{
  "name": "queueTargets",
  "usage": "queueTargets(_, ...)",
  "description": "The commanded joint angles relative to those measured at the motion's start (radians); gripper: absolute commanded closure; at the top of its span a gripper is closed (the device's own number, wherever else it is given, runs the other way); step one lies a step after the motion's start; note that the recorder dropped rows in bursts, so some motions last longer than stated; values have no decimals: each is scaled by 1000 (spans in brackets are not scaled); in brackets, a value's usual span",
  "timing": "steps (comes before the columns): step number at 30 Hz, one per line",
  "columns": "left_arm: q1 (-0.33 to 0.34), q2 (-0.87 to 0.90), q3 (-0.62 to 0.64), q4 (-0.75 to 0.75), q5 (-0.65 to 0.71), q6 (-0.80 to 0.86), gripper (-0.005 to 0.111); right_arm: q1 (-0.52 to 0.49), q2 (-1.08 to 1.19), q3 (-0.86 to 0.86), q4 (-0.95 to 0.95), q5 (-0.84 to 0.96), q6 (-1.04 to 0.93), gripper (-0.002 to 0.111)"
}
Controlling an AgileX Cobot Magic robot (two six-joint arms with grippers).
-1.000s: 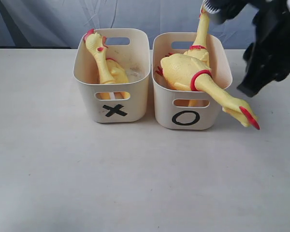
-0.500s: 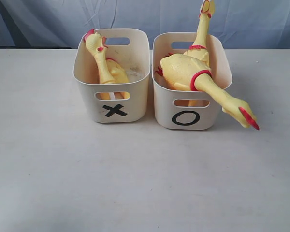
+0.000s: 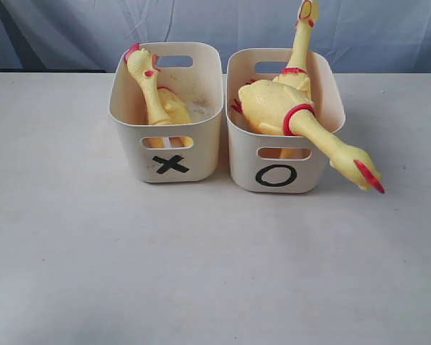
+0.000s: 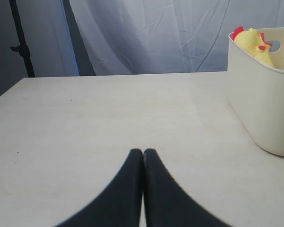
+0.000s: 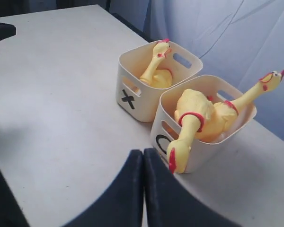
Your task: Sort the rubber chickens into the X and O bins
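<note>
Cream X bin [image 3: 133, 157] beside O bin [image 3: 238, 162] on white table [image 3: 201, 266]; left gripper [image 4: 143, 154], right gripper [image 5: 143, 154] closed.

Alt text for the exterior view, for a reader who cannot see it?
Two cream bins stand side by side on a pale table: the X bin holds one chicken, the O bin two. Of those, the upright chicken stretches its neck above the back rim; the drooping chicken hangs its head over the front right corner. No arm shows.
</note>
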Motion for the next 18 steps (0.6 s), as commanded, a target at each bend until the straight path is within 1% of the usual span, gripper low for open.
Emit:
queueTargets(1, -4, -5, -7, -6, -13, -5, 107, -3, -40, 5, -152, -8, -6, 108)
queueTargets(4, -4, -5, -7, -6, -13, -5, 107, -3, -49, 5, -298, -8, -15, 108)
queueTargets(6, -4, -5, -7, -6, -13, -5, 107, -29, -67, 13, -345, -8, -33, 108)
queueTargets(11, -4, -5, -7, -6, -13, -5, 107, -207, -153, 85, -341, -12, -40, 108)
queueTargets(15, -4, -5, -7, -6, -13, -5, 107, -318, -231, 204, -316, -202, -36, 108)
queueTargets(18, -4, -5, -7, -6, -13, -5, 107, -394, -278, 300, -258, -326, 16, 108)
